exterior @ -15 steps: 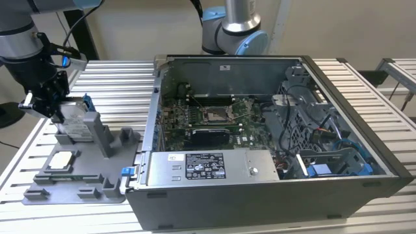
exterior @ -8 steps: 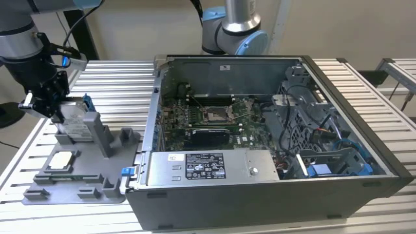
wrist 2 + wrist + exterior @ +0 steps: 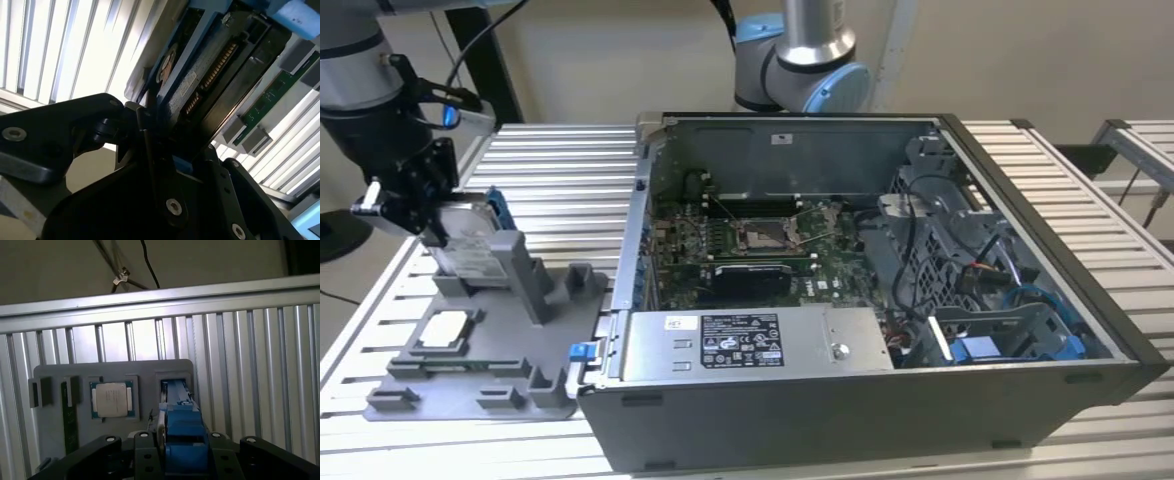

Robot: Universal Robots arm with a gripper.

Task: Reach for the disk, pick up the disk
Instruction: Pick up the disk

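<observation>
Gripper [image 3: 416,215] grips one disk [image 3: 474,255]

Dull metal disk [image 3: 467,252], blue plastic carrier [image 3: 184,437], matt grey plastic tray [image 3: 514,360]

One disk [image 3: 464,245] in its blue carrier. One gripper [image 3: 427,225]. One grey holding fixture [image 3: 520,370] on the bench [image 3: 560,160], and on it one square silver processor chip [image 3: 111,400] and one green memory stick [image 3: 70,425]. One open computer case [image 3: 854,420], holding one motherboard [image 3: 720,240] and one grey power supply box [image 3: 747,345]. Two robot arms in the exterior view: one [image 3: 354,70] at that view's left, one [image 3: 807,60] behind the case.
</observation>
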